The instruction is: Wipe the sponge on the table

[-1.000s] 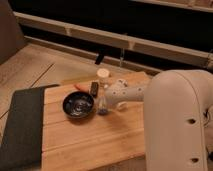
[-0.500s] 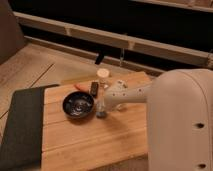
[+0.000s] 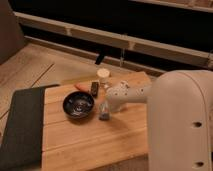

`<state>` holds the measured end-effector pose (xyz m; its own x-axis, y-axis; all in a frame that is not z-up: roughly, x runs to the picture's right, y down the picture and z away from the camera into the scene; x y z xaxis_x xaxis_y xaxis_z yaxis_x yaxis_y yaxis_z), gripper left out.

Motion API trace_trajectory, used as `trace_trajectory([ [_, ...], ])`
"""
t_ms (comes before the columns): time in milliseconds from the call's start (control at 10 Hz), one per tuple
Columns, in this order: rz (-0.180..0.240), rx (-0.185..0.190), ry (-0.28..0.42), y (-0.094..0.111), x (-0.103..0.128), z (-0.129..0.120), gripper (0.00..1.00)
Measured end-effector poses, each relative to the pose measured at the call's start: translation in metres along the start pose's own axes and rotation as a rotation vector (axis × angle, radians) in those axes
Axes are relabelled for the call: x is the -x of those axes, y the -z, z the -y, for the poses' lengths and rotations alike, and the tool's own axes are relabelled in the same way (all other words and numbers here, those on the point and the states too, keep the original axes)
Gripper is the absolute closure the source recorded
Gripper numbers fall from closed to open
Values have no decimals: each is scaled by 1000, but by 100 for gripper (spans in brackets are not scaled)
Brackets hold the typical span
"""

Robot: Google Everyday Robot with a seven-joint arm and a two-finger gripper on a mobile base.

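One white robot arm (image 3: 175, 115) fills the near right, hiding that corner of the single plank-topped table (image 3: 90, 145). One dark grey mat (image 3: 20, 125) lies along the table's edge, well to the left of the gripper (image 3: 104, 110) and nearer the camera. The gripper points down at mid-table, its fingers drawn together on the one sponge (image 3: 104, 116), a small grey block resting on the wood directly beneath it. One black bowl (image 3: 78, 105) sits just beside the gripper on its left, apart from it. Beyond the gripper lie one small black rectangular object (image 3: 94, 88) and, left of that, one orange item (image 3: 81, 86). Farther back stands one pale cup (image 3: 103, 75).
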<state>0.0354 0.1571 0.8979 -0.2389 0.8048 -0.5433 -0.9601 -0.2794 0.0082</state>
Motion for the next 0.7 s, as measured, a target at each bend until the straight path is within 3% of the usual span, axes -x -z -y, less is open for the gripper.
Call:
trace_trajectory([
  [300,23,11,20,-2,28,-6,100],
  [700,64,58,96,-1,67,-35,100],
])
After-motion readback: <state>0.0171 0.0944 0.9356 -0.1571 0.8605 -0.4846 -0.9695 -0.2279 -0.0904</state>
